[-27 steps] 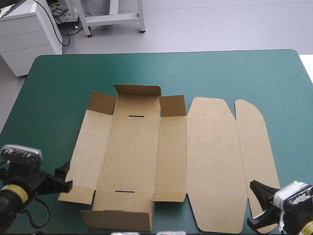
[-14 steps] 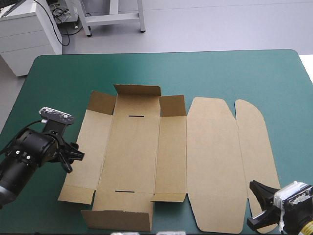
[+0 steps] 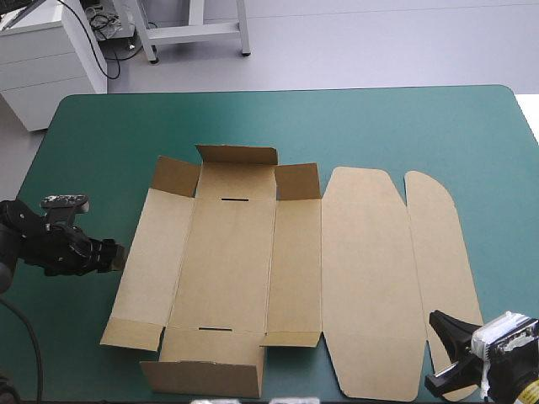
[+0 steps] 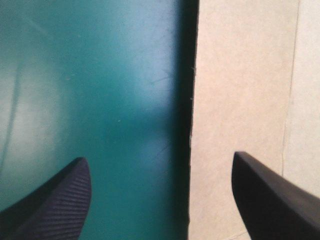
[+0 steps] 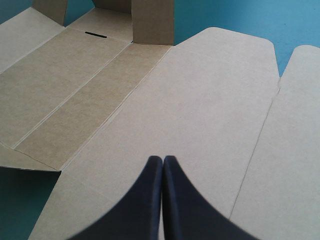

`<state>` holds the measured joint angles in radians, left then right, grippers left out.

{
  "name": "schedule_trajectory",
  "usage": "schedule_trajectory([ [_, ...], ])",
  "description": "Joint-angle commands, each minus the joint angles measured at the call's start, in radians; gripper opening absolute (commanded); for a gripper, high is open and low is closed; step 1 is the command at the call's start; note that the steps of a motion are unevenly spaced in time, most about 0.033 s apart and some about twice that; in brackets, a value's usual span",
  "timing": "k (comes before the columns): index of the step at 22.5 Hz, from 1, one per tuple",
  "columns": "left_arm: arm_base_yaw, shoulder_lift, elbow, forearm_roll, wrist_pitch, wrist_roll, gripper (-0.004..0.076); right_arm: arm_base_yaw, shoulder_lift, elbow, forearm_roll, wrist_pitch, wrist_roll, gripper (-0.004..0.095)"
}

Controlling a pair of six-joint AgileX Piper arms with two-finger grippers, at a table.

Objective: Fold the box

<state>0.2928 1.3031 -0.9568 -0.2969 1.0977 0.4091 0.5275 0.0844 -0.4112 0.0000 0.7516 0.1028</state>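
Beyond the teal-green table [image 3: 379, 126], a white cabinet [image 3: 46, 63] and white frame [image 3: 195, 29] stand on grey floor [image 3: 379, 42].

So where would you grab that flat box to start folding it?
Probably its left side panel, by the long outer edge, coming in from the left over the cover. The box lies flat, so only a free edge offers a grip, and the crease beside that panel should let it hinge up. The left gripper is open, with that edge lined up between its fingers.
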Motion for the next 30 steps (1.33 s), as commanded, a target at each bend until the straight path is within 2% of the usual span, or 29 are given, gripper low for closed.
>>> schedule_trajectory([
  [1,0.016,0.049,-0.031,-0.106,0.032,0.089,0.0547,-0.004,0.012,-0.025,0.0,-0.077,-0.01,-0.002],
  [5,0.016,0.167,-0.031,-0.222,0.086,0.186,0.0547,-0.004,0.012,-0.025,0.006,-0.077,-0.012,-0.002],
  [9,0.014,0.22,-0.031,-0.277,0.13,0.208,0.0547,-0.004,0.012,-0.025,0.006,-0.077,-0.012,-0.002],
  [12,0.014,0.251,-0.031,-0.425,0.201,0.3,0.0547,-0.004,0.012,-0.025,0.006,-0.077,-0.012,-0.002],
  [18,0.0,0.255,-0.031,-0.496,0.201,0.319,0.0547,-0.004,0.012,-0.025,0.0,-0.077,-0.012,-0.002],
  [23,-0.134,0.255,-0.031,-0.472,0.183,0.326,0.0436,-0.004,0.012,-0.025,0.006,-0.078,-0.012,-0.002],
  [30,-0.208,0.255,-0.031,-0.419,0.19,0.324,0.0258,-0.004,0.012,-0.025,0.006,-0.078,-0.012,-0.002],
])
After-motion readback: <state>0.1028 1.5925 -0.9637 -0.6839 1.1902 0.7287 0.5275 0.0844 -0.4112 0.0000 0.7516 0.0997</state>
